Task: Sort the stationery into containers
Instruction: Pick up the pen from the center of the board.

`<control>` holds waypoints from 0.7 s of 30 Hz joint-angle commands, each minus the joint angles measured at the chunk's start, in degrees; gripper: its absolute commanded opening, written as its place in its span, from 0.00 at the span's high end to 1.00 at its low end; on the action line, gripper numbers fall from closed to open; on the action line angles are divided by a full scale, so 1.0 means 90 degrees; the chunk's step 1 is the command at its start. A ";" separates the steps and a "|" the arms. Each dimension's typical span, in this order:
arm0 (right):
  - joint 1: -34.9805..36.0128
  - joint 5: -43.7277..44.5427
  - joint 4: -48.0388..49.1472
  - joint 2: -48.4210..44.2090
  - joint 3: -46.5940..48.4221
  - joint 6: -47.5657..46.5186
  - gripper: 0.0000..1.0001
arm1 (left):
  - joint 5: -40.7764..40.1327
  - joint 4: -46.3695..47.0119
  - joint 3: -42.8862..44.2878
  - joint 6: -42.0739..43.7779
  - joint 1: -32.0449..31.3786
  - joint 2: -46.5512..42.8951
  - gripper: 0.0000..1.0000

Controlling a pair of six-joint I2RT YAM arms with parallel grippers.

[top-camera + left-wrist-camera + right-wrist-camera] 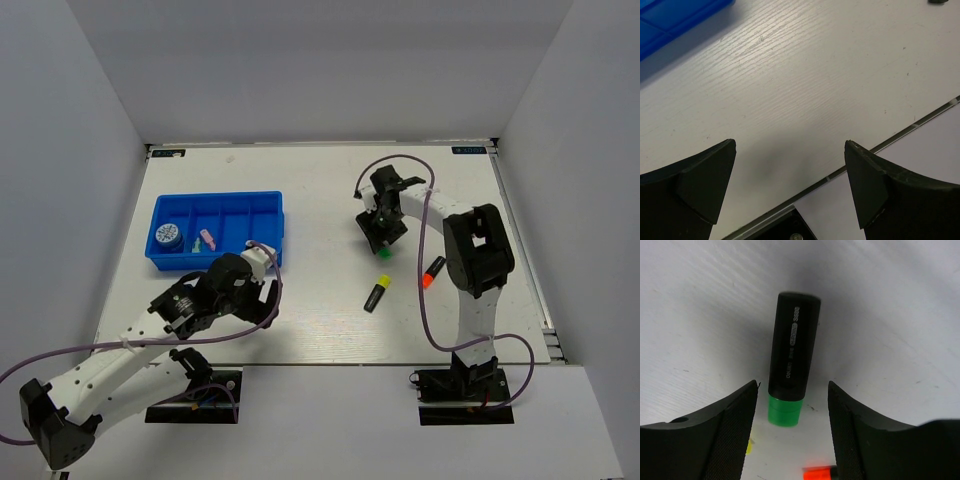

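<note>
Green-capped highlighter (pixel 791 367) is lying flat on the white, wood-grained worktop (pixel 880 300), well apart from the glossy blue plastic tray (pixel 218 198). Right gripper (pixel 793 386) is hovering over it, jaws spread either side of the smooth black barrel, probably lining up a pinch. Left gripper (pixel 790 147) is hanging parted and empty near the tray.

We are seeing bright, even light coming from above. Between left gripper (pixel 790 145) jaws, soft shadow is dulling table (pixel 815 75). Between right gripper (pixel 793 383) jaws, green highlighter (pixel 792 350) is sitting in dim patch, label reading sharp. Fingers (pixel 730 440) are looking soft-edged near lens.
</note>
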 commanded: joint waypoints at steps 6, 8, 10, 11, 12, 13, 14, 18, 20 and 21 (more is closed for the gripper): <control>0.0284 0.0365 0.0202 0.0284 -0.0437 -0.0062 0.40 | -0.0211 -0.0003 -0.0019 0.0028 -0.0020 -0.0185 0.00; 0.0313 0.0375 0.0222 0.0333 -0.0495 -0.0072 0.43 | -0.0231 -0.0003 -0.0019 0.0037 -0.0020 -0.0243 0.00; 0.0323 0.0590 0.0193 0.0421 -0.0534 -0.0111 0.49 | -0.0250 0.0026 -0.0019 0.0018 -0.0010 -0.0321 0.00; 0.0313 0.0580 0.0193 0.0440 -0.0544 -0.0121 0.59 | -0.0260 0.0036 -0.0029 0.0018 -0.0020 -0.0322 0.00; 0.0323 0.0590 0.0135 0.0518 -0.0544 -0.0121 0.65 | -0.0250 0.0045 -0.0029 0.0027 -0.0020 -0.0341 0.00; 0.0304 0.0571 0.0105 0.0557 -0.0544 -0.0150 0.72 | -0.0250 0.0055 -0.0039 0.0018 -0.0010 -0.0399 0.00; 0.0284 0.0522 0.0105 0.0567 -0.0544 -0.0160 0.82 | -0.0183 0.0094 -0.0039 0.0037 -0.0010 -0.0390 0.00; 0.0284 0.0142 -0.0197 0.0548 -0.0399 -0.0315 1.00 | -0.0026 0.0182 -0.0097 0.0066 -0.0020 -0.0507 0.00; 0.0304 -0.0288 -0.0450 0.0344 -0.0310 -0.0510 1.00 | 0.0139 0.0289 -0.0127 0.0115 -0.0030 -0.0594 0.00; 0.0323 -0.0666 -0.0577 0.0246 -0.0068 -0.0560 1.00 | 0.0169 0.0328 -0.0165 0.0125 -0.0030 -0.0634 0.00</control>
